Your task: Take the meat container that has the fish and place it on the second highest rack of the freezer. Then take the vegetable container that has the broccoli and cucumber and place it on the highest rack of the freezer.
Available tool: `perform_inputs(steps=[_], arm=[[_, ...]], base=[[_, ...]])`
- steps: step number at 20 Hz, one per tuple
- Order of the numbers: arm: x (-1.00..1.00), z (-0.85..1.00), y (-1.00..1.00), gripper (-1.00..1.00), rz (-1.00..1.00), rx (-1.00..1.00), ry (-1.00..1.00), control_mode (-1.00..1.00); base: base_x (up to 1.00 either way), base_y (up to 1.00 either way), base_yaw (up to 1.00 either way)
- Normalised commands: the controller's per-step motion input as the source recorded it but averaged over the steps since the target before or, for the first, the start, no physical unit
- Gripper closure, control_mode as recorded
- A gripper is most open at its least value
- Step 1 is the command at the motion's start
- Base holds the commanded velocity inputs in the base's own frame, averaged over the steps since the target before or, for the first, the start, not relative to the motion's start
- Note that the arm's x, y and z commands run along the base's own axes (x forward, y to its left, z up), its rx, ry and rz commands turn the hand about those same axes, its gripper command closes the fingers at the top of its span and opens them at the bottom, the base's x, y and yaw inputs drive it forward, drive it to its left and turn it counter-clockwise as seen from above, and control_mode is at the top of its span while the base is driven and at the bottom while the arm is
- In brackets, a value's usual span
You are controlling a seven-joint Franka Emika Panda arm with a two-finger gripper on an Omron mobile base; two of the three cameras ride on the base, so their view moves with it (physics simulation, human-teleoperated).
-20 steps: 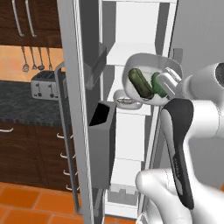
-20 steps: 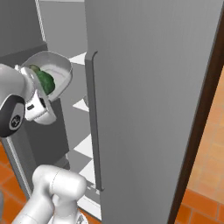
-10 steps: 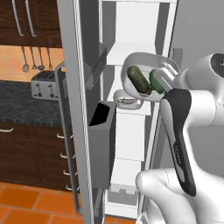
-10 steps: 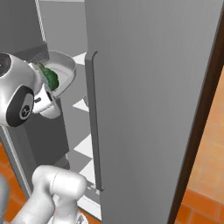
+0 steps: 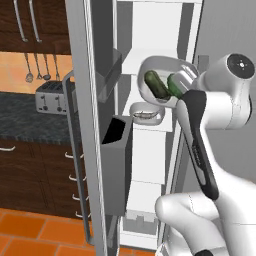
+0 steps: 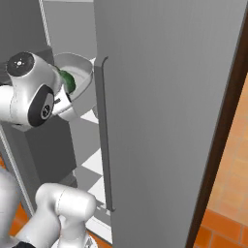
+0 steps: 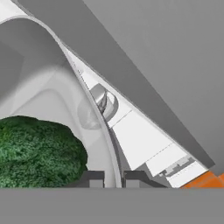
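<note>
Your hand [image 7: 109,178] is clamped on the rim of the vegetable container [image 5: 165,70], holding it tilted in the air in front of the open freezer [image 5: 150,35]. The cucumber [image 5: 156,84] and broccoli [image 7: 37,151] lie inside it. Just below, the meat container [image 5: 145,112] with the fish [image 5: 145,116] rests on a white shelf.

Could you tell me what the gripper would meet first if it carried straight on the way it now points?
Probably the white interior of the freezer. The gripper, clamped on the vegetable container, points in past the meat container on its shelf; depth is unclear.
</note>
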Motion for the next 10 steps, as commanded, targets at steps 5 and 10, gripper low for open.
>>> perform_inputs(steps=[5, 10], arm=[[0.46, 0.12, -0.04, 1.0, -0.01, 0.0, -0.02, -1.0], [0.5, 0.11, -0.01, 1.0, 0.0, 0.0, 0.0, -1.0]], base=[[0.0, 0.0, 0.0], [0.0, 0.0, 0.0]])
